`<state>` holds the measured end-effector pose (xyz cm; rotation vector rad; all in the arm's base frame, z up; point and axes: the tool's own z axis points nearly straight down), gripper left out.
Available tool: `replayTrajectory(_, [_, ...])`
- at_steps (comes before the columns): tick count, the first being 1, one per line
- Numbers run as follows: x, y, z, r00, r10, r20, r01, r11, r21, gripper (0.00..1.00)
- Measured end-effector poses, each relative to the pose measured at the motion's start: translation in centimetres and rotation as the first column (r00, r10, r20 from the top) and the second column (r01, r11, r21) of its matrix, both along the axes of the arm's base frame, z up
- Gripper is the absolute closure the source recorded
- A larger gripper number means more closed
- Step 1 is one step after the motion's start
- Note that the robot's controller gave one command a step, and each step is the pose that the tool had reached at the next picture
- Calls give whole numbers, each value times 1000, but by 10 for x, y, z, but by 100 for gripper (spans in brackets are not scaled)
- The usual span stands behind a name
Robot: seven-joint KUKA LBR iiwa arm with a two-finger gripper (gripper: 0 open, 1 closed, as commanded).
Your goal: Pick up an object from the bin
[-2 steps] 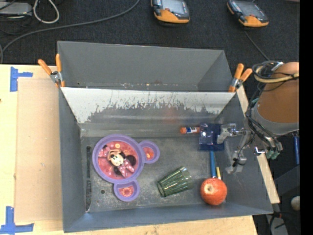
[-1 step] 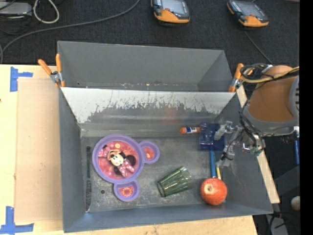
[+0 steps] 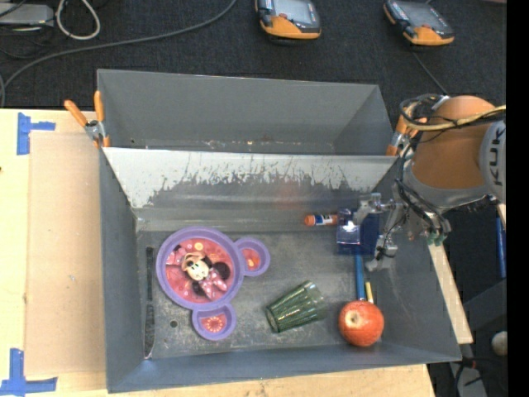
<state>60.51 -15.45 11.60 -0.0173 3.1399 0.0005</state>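
**A:** How far along is the pick?

**B:** Early, as I judge it. Nothing looks lifted clear of the grey bin point(image 3: 248, 190); everything I can see lies on its floor.

**A:** What's in there?

**B:** The biggest is a purple mouse-shaped plate point(image 3: 201, 275) with a cartoon mouse on it, lying flat on the left. To its right, toward the near wall, a green tumbler point(image 3: 295, 306) lies on its side. Right of that, near the near-right corner, is a red apple point(image 3: 361, 323). Farther back on the right is a blue long-handled tool point(image 3: 352, 236), its thin handle running toward the near wall and ending just beside the apple. The smallest is an orange-capped marker point(image 3: 322, 219), against the foot of the far slope, just left of the blue tool's head.

**A:** And the arm?

**B:** It reaches in from the right, and the gripper point(image 3: 382, 236) is down low at the right of the bin, right against the head of the blue tool. Whether it is released or clenched I cannot tell, nor whether it has hold of the tool.

**A:** So what's left?

**B:** A sure grasp, most likely on that blue tool, then the lift out.
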Motion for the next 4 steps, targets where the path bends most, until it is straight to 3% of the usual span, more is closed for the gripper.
replayTrajectory(1, [5, 10, -3, 987, -158, -2, 158, 987, 1, 0])
replayTrajectory(2, [13, 15, -32, 986, -169, -2, 169, 986, 0, 0])
replayTrajectory(3, [3, 12, -48, 836, -548, -33, 548, 836, -6, 100])
replayTrajectory(4, [3, 12, -48, 837, -546, -33, 546, 837, -7, 100])
